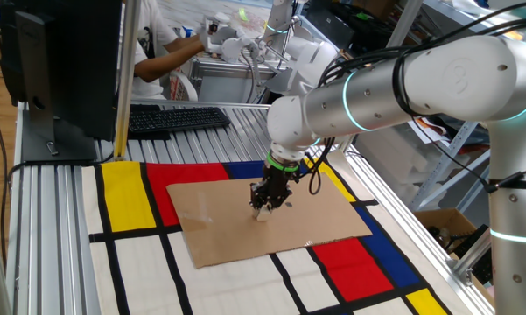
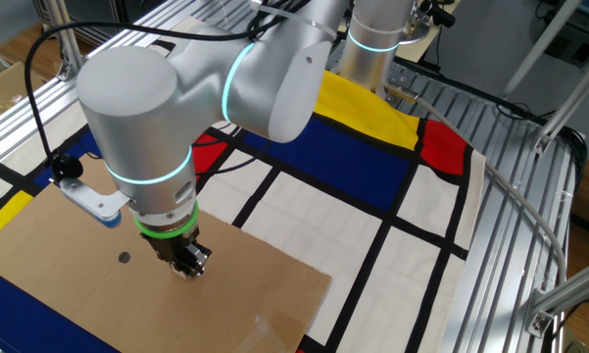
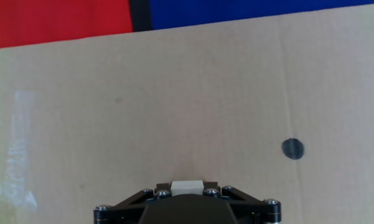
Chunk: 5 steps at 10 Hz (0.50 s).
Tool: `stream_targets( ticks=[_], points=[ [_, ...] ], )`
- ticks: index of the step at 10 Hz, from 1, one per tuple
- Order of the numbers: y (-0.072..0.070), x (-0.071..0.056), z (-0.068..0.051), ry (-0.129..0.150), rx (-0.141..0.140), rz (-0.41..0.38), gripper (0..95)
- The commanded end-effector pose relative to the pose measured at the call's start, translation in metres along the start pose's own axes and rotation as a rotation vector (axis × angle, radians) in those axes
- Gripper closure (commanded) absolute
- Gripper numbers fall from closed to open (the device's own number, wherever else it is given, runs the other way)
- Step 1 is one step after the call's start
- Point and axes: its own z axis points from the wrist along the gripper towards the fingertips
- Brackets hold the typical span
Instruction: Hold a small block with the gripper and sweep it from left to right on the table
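Note:
My gripper (image 1: 264, 210), a black claw under a green ring, points down onto the brown cardboard sheet (image 1: 219, 232) on the table. It is shut on the small block (image 3: 187, 185), a pale cube whose top shows between the black jaws at the bottom of the hand view. In one fixed view a pale bit of the block (image 1: 262, 215) shows at the claw's tip, touching the cardboard. In the other fixed view the gripper (image 2: 188, 267) stands on the cardboard (image 2: 255, 284) and the block is hidden.
A small dark dot mark (image 3: 292, 148) lies on the cardboard right of the gripper, also in the other fixed view (image 2: 123, 258). The coloured mat (image 1: 131, 197) surrounds the cardboard. A keyboard (image 1: 175, 118), a monitor and a person sit at the far end.

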Motion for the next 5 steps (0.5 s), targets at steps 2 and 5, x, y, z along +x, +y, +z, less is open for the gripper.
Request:
stream_targets(
  ticks=[2, 5],
  points=[
    [0.0032, 0.0006, 0.0009, -0.001, -0.002, 0.003, 95.0],
    [0.0102, 0.0022, -0.0002, 0.0, 0.002, 0.01, 95.0]
  ],
)
